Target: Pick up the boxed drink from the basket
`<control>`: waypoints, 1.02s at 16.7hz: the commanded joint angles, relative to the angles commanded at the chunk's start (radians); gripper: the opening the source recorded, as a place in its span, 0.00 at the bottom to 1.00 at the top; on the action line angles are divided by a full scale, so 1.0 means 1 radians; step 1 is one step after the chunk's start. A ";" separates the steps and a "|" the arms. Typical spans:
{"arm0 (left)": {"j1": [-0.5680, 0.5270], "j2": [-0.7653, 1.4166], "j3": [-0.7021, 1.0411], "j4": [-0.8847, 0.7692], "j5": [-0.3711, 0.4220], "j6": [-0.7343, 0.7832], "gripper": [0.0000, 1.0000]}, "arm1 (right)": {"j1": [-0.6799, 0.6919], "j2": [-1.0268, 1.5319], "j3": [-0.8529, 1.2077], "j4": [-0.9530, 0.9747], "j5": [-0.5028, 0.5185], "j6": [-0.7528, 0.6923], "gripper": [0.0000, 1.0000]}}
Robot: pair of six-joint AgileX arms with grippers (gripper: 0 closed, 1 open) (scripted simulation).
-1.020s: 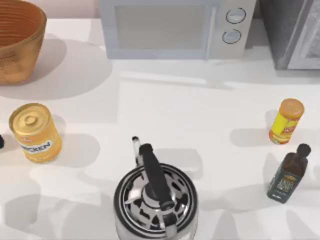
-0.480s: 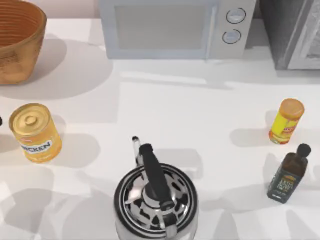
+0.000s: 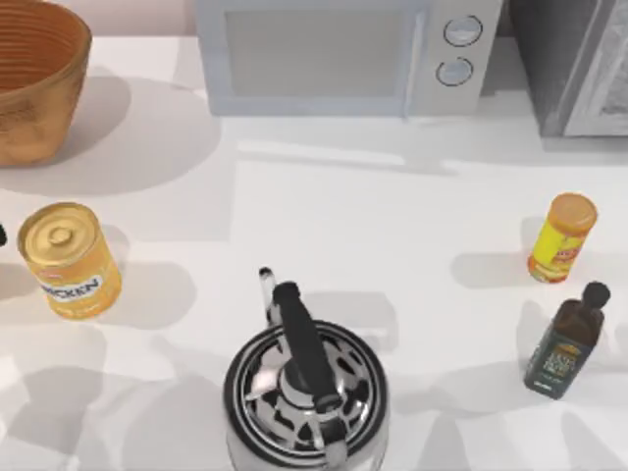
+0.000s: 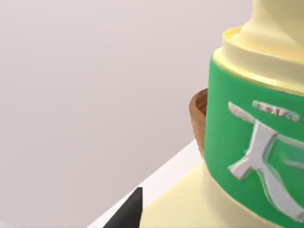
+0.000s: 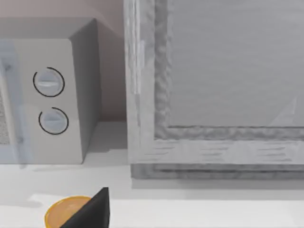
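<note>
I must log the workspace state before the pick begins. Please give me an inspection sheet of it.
Surface: white table, shadows across it.
Job's things: wicker basket at the far left corner; no boxed drink visible.
Clutter: yellow can at left; kettle at near centre; orange bottle and dark bottle at right; green-labelled cream container close in the left wrist view.
Grippers: one dark finger tip in the left wrist view, another in the right wrist view.
Cables: nothing seen.
Surroundings: microwave at the back, grey appliance beside it.

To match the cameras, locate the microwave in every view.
Top view: microwave at the back, centre.
Right wrist view: its dial end, with the orange jar nearer; that jar stands at top view's right.
Left wrist view: faces a green-labelled bottle and the basket, top view's back left.
</note>
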 joint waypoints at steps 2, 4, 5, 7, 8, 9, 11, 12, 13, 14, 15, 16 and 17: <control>0.018 0.064 -0.004 0.067 0.016 0.000 0.00 | 0.000 0.000 0.000 0.000 0.000 0.000 1.00; 0.042 0.149 -0.008 0.160 0.038 -0.001 0.00 | 0.000 0.000 0.000 0.000 0.000 0.000 1.00; 0.055 0.197 -0.010 0.213 0.050 -0.001 0.00 | 0.000 0.000 0.000 0.000 0.000 0.000 1.00; 0.082 0.296 -0.017 0.326 0.079 -0.001 0.00 | 0.000 0.000 0.000 0.000 0.000 0.000 1.00; 0.097 0.347 -0.020 0.383 0.095 0.000 0.00 | 0.000 0.000 0.000 0.000 0.000 0.000 1.00; 0.112 0.396 -0.024 0.437 0.112 0.000 0.00 | 0.000 0.000 0.000 0.000 0.000 0.000 1.00; 0.141 0.488 -0.032 0.534 0.145 -0.001 0.00 | 0.000 0.000 0.000 0.000 0.000 0.000 1.00; 0.154 0.526 -0.036 0.574 0.161 -0.001 0.00 | 0.000 0.000 0.000 0.000 0.000 0.000 1.00; 0.165 0.557 -0.039 0.607 0.174 -0.001 0.00 | 0.000 0.000 0.000 0.000 0.000 0.000 1.00; 0.174 0.580 -0.041 0.632 0.185 -0.001 0.00 | 0.000 0.000 0.000 0.000 0.000 0.000 1.00; 0.180 0.594 -0.043 0.648 0.192 -0.001 0.00 | 0.000 0.000 0.000 0.000 0.000 0.000 1.00; 0.182 0.600 -0.044 0.654 0.195 -0.001 0.00 | 0.000 0.000 0.000 0.000 0.000 0.000 1.00; 0.182 0.600 -0.044 0.654 0.195 -0.001 0.00 | 0.000 0.000 0.000 0.000 0.000 0.000 1.00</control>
